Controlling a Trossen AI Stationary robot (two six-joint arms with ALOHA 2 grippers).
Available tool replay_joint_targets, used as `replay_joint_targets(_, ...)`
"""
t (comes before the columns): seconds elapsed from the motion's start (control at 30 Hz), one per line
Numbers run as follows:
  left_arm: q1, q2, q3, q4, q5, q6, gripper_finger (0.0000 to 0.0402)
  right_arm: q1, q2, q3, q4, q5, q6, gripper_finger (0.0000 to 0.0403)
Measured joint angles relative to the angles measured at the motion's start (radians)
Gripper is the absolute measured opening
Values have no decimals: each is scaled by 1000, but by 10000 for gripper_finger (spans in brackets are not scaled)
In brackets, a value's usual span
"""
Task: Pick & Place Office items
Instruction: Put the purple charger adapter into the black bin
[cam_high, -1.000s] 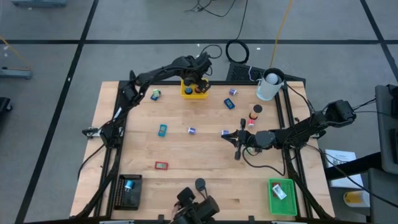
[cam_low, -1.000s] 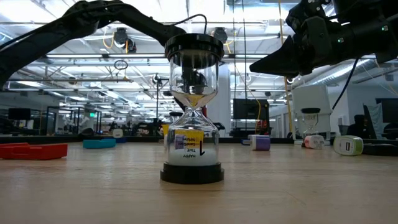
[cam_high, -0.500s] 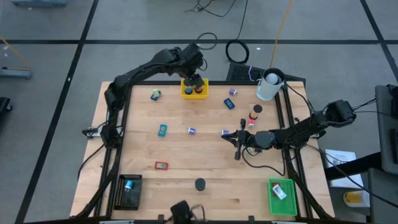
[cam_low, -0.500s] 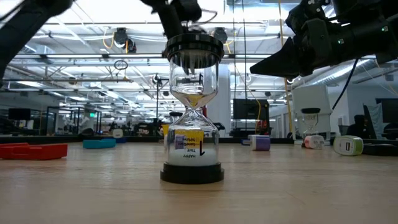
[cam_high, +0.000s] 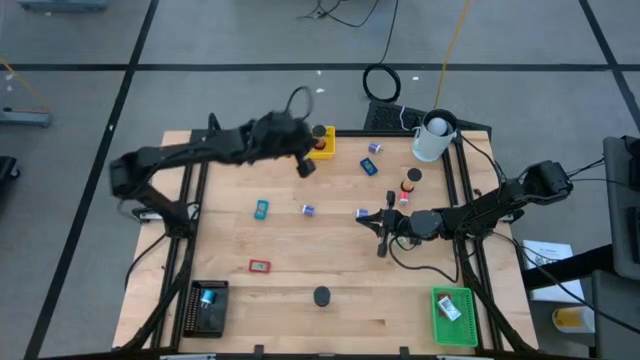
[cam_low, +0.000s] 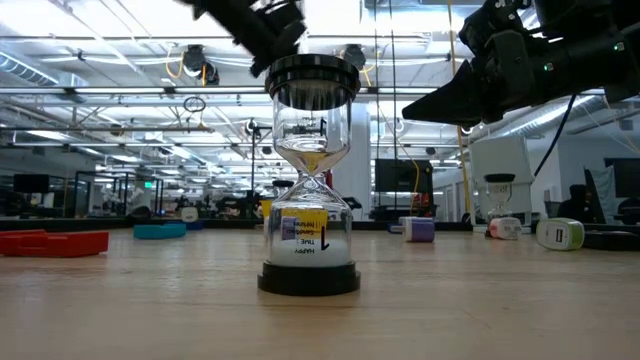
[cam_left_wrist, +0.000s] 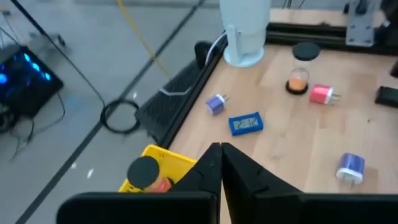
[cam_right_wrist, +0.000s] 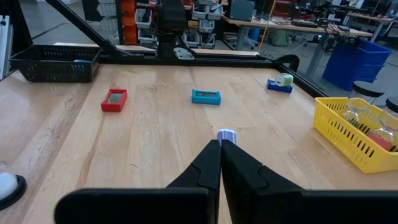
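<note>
Now left gripper (cam_high: 303, 166) pinched empty, upper centre beside yellow tray (cam_high: 322, 146); right gripper (cam_high: 383, 240) likewise, mid-right. Risk: swing clipping tray, spilling contents.

The high view looks straight down on the whole table (cam_high: 330, 270). The low view sits at tabletop height, close behind an hourglass (cam_low: 311, 175). Both wrist views share the yellow tray (cam_left_wrist: 163, 163).

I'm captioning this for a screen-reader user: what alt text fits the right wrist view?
The right pincer, shut, hangs over a wooden table, pointing at a small purple-and-white block; beyond lie a flat red block, a flat teal block and a yellow mesh tray.
</note>
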Motion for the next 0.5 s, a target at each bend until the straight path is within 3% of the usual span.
replay_joint_targets(0.27, -45, -226, -540, 614, 70, -24, 14, 0, 0, 0, 9, 1, 0, 8)
replay_joint_targets(0.37, -54, -243, -647, 728, 138, -113, 5, 0, 0, 0, 17, 2, -1, 8)
replay_joint_targets(0.5, -73, -241, -706, 731, 201, -176, 7, 0, 0, 0, 31, 2, -1, 8)
